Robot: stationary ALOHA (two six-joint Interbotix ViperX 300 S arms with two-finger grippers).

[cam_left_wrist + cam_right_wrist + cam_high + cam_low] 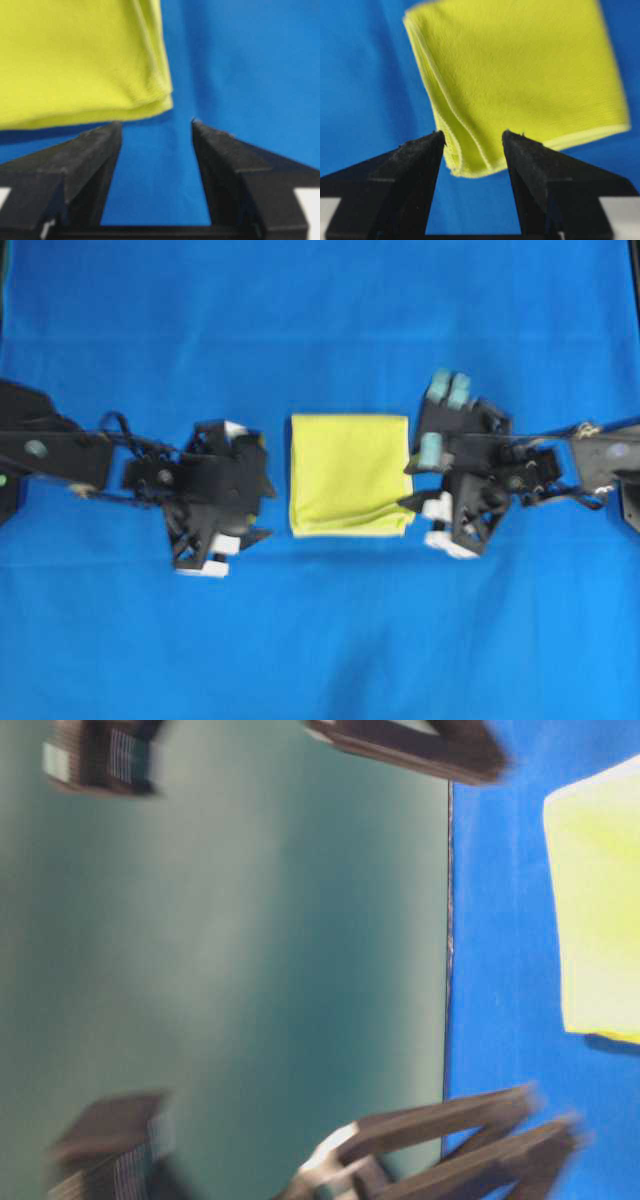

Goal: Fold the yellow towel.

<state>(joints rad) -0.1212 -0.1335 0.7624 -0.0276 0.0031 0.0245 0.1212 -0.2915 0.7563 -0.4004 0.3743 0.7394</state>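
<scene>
Overhead view: the square, bright yellow microfibre towel [350, 475] lies flat on the blue cloth table cover [320, 640], midway between the two arms. Its outline is compact and its edges are stacked, so it reads as already folded. The left gripper [262, 510] sits just beside the towel's left edge, apart from it. The right gripper [412, 485] sits at the towel's right edge; whether it touches the cloth cannot be told from here. Neither carries anything, which fits a towel set down and released.

Table-level view: the picture is blurred. The towel [598, 910] shows at the right border, resting on the blue cover [500, 970]. Dark arm parts cross the top and bottom; no gripper state can be read here.

Left wrist view: the left gripper [156, 131] has its jaws parted to a moderate gap with only blue cover [240, 60] between them. The towel's layered corner [75, 60] lies just ahead, clear of both jaws.

Right wrist view: the right gripper [473, 137] has its jaws spread wide. The towel [520, 75] lies ahead, its multi-layered folded corner appearing between the jaw tips, with the pale hem visible. Nothing is clamped. Judged from the layering, the fold appears complete or nearly so.
</scene>
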